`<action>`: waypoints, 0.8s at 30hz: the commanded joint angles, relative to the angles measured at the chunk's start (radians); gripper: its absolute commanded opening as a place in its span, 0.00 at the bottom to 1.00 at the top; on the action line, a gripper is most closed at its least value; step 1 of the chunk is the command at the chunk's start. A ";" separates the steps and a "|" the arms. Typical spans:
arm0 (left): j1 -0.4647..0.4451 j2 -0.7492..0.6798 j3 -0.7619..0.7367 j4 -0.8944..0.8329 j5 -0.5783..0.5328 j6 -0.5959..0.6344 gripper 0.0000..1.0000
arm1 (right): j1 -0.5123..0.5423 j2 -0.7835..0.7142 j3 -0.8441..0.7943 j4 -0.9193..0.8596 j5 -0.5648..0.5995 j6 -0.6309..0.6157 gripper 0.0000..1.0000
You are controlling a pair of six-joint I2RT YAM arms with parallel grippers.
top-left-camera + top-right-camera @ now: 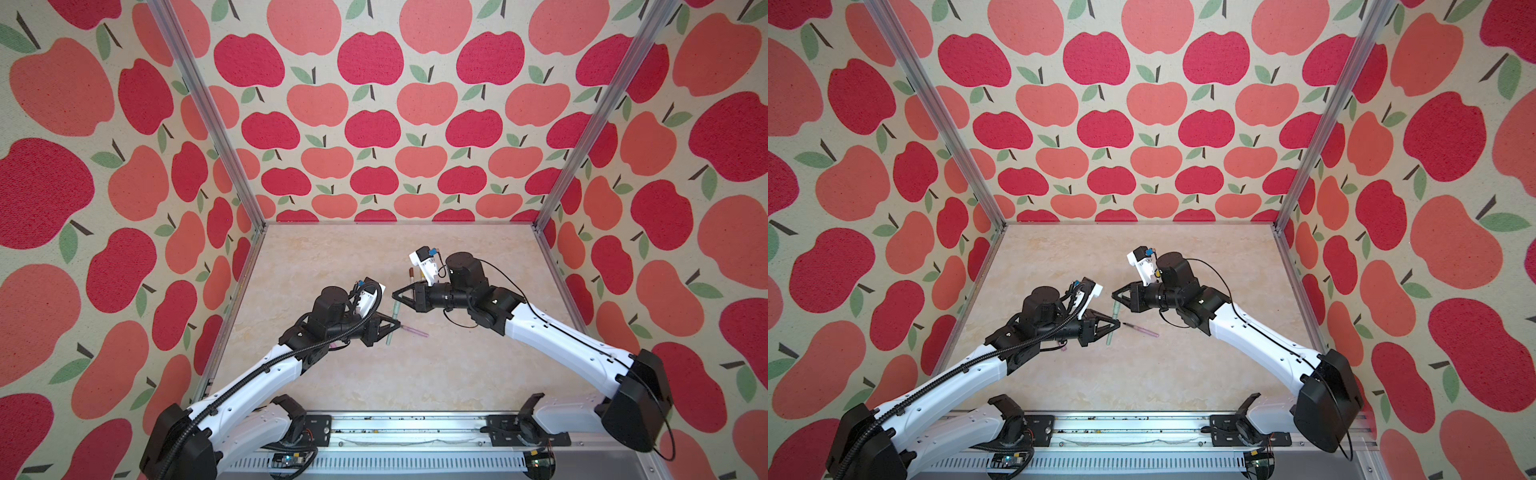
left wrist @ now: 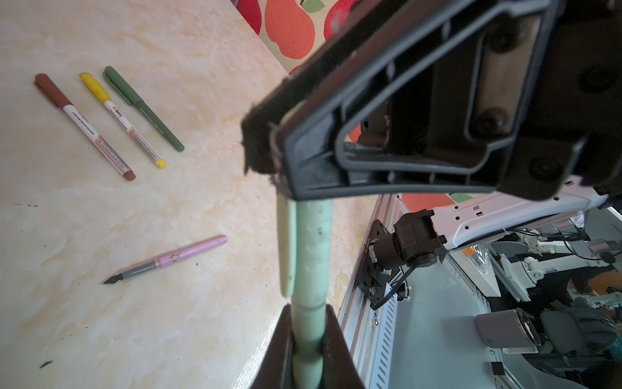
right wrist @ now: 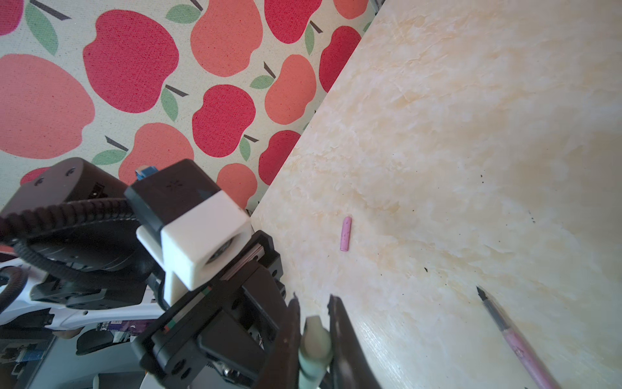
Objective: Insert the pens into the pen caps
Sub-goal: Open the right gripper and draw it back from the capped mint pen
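In right wrist view, pink cap point(image 3: 346, 234)

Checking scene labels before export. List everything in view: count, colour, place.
pale green pen: 1, pale green, cap on, held between both grippers
pink pen: 1, pink barrel, bare dark tip, lying mid-table
pink cap: 1, pink, on the table, apart from the pink pen
brown-capped pen: 1, white barrel, on the table beyond the right gripper
yellow-capped pen: 1, white barrel, beside the brown-capped one
dark green pen: 1, capped, beside the yellow-capped one
table: 1, beige marble look
walls: 3, apple print
left gripper: black, shut on the pale green pen's barrel
right gripper: black, shut on its cap end
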 commanded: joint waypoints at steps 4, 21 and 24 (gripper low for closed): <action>0.037 -0.034 0.130 0.109 -0.057 0.042 0.00 | 0.016 0.036 -0.029 -0.080 -0.051 -0.008 0.07; 0.111 0.046 0.279 0.147 0.004 0.071 0.00 | 0.056 0.077 -0.073 -0.045 -0.062 0.026 0.07; 0.116 0.055 0.281 0.152 0.011 0.067 0.00 | 0.056 0.075 -0.073 -0.045 -0.060 0.025 0.07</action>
